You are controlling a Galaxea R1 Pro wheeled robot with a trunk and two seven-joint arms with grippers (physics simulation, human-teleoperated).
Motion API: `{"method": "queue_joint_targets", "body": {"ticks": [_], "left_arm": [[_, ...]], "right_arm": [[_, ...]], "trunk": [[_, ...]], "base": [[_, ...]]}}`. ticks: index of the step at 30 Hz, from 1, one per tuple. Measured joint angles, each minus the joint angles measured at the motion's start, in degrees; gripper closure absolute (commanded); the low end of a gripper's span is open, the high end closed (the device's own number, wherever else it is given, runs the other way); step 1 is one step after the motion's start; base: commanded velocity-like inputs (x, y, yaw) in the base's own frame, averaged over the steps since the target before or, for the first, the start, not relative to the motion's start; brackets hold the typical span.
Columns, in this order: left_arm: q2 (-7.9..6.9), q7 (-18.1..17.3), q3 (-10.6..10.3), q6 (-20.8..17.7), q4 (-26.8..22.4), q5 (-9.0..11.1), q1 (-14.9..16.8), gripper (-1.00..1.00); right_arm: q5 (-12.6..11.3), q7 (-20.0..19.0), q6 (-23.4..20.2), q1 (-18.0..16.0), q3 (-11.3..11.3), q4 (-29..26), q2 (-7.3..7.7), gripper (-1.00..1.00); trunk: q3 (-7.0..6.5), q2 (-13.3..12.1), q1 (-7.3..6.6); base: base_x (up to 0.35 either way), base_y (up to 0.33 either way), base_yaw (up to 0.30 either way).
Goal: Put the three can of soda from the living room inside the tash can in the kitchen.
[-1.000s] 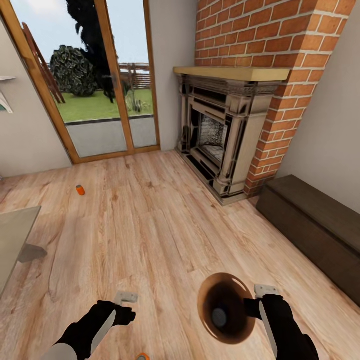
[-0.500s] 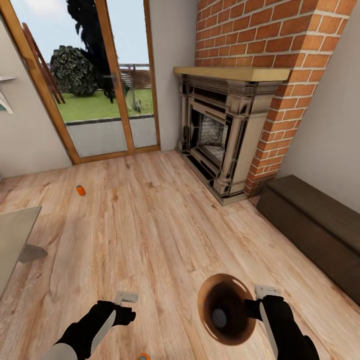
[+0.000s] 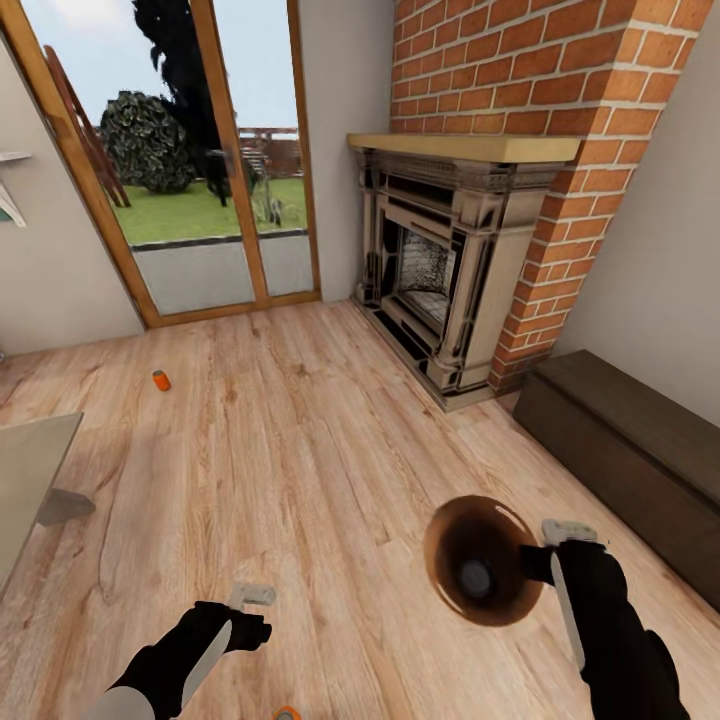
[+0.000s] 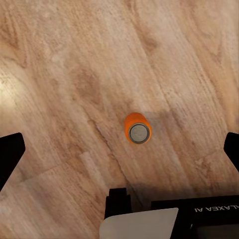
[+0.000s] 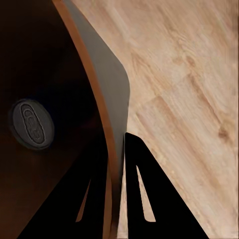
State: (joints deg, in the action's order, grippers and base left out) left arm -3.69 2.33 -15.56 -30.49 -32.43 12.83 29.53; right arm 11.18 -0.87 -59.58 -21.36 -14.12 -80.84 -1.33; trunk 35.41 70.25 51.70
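The tash can [image 3: 470, 535], a copper-brown bin with a dark inside, hangs tilted above the wood floor at the lower right, its mouth facing me. My right gripper [image 3: 545, 563] is shut on its rim; in the right wrist view the gripper [image 5: 115, 199] pinches the bin wall [image 5: 107, 99]. One can of soda [image 3: 161, 380] lies far off on the floor at the left. Another can of soda [image 3: 287, 713] peeks in at the bottom edge. It stands upright [image 4: 138, 130] on the floor below my left gripper [image 4: 119, 154], which is open. That gripper [image 3: 255, 628] hovers low at the left.
This is the living room: a red-brick fireplace [image 3: 440, 270] stands ahead on the right, with a dark low bench [image 3: 630, 450] along the right wall. Wood-framed glass doors [image 3: 200, 170] are at the back left. A glass coffee table corner [image 3: 25, 480] juts in at the left.
My right arm has carried the tash can forward and to the right, away from my body. The left arm and the cans have stayed put.
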Motion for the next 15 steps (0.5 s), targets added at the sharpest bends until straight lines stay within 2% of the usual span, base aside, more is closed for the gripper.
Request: {"method": "queue_joint_targets", "body": {"ticks": [2,5,6,11,15], "left_arm": [[0.00,0.0,0.0,0.0,0.0,0.0,0.0,-1.00],[0.00,0.0,0.0,0.0,0.0,0.0,0.0,-1.00],[0.00,0.0,0.0,0.0,0.0,0.0,0.0,-1.00],[0.00,0.0,0.0,-0.1,0.0,0.0,0.0,-1.00],[0.00,-0.1,0.1,-0.4,0.0,0.1,0.0,-1.00]], "right_arm": [[0.1,0.0,-0.3,-1.4,-0.1,-2.1,0.47,1.00],[-1.7,0.0,-0.4,-3.0,-0.6,-2.9,0.72,1.00],[-2.2,0.0,-0.4,-3.9,-1.2,-2.5,0.78,1.00],[-0.1,0.0,-0.4,-5.7,-1.9,1.8,0.87,1.00],[-1.4,0.0,-0.4,-6.5,-1.8,3.2,0.59,1.00]], "trunk": [[0.00,0.0,0.00],[0.01,0.0,0.00],[0.01,0.0,0.01],[0.02,0.0,0.01],[0.02,0.0,0.00]], "base": [[0.000,0.000,0.000],[0.000,0.000,0.000],[0.000,0.000,0.000],[0.000,0.000,0.000],[0.000,0.000,0.000]]}}
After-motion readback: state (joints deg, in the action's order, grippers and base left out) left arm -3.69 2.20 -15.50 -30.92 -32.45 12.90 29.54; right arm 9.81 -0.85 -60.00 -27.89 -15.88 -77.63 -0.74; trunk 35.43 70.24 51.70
